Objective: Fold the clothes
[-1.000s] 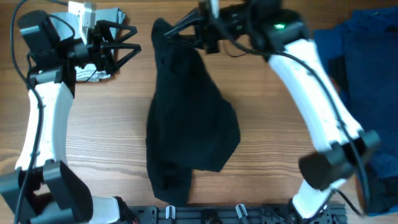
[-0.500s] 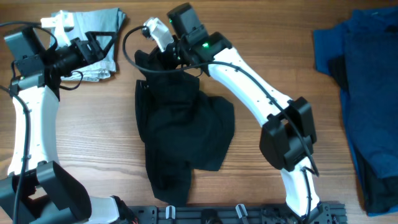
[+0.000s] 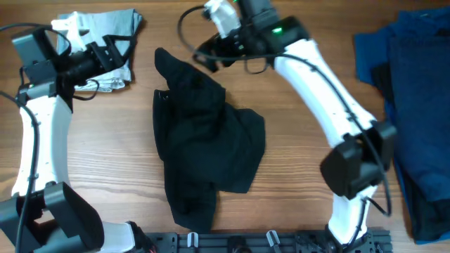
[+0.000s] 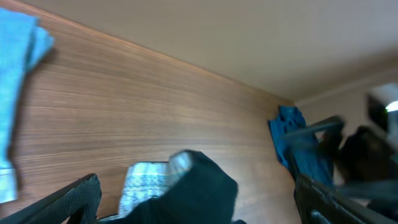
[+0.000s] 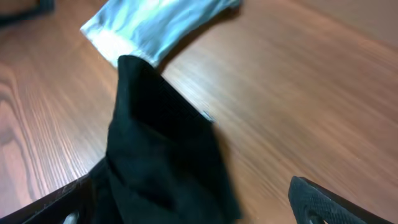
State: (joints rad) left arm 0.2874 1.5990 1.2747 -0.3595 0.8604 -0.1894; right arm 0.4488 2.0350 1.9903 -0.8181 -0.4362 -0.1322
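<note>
Shorts (image 3: 207, 140) of black cloth lie in a rumpled heap in the middle of the table (image 3: 302, 161), between the folded pale-blue piece (image 3: 116, 21) at the far left and the dark-blue pile (image 3: 408, 105) on the right. The right gripper (image 3: 208, 55) hangs by their far edge with its jaws spread wide (nothing between them). The left gripper (image 3: 121, 50), equally wide and empty, sits by the pale-blue piece.
</note>
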